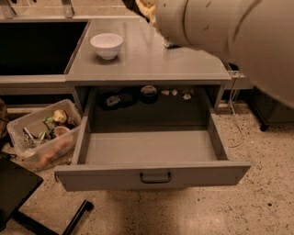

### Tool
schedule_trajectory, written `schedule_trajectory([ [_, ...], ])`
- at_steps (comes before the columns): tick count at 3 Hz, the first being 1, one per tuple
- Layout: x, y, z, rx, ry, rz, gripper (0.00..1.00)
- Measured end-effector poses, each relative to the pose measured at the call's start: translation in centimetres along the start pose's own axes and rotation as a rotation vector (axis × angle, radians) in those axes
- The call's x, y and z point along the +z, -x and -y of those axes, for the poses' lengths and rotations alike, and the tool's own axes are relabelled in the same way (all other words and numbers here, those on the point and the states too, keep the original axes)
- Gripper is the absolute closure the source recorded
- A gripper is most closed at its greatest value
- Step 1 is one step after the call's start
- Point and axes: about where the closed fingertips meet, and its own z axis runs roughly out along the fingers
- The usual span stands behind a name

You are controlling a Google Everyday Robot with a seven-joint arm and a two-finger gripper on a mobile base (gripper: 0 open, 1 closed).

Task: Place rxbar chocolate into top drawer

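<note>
The top drawer [151, 148] is pulled fully out, and its grey floor is bare in front. A dark flat packet with pale marks [113, 100] lies in the shadow at its back; I cannot tell whether this is the rxbar chocolate. My pale arm fills the upper right of the camera view. Its end, the gripper [137, 6], sits at the top edge above the tabletop, right of the white bowl [106, 45].
The grey table [138, 64] carries the bowl. A round dark object [149, 91] and small pale bits [174, 93] lie at the drawer's back. On the floor to the left stand a clear bin of clutter [41, 133] and a black chair base [27, 202].
</note>
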Motion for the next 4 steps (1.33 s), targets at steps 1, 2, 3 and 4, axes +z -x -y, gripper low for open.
schedule_trajectory([
  [1,-0.1,-1.7,-5.4,0.048,0.021,-0.032,1.0],
  [2,-1.1,-7.4,-11.4,0.08,0.078,-0.131,1.0],
  [3,-1.1,-7.4,-11.4,0.08,0.078,-0.131,1.0],
  [4,-0.8,-10.0,-13.8,0.105,0.088,-0.154,1.0],
])
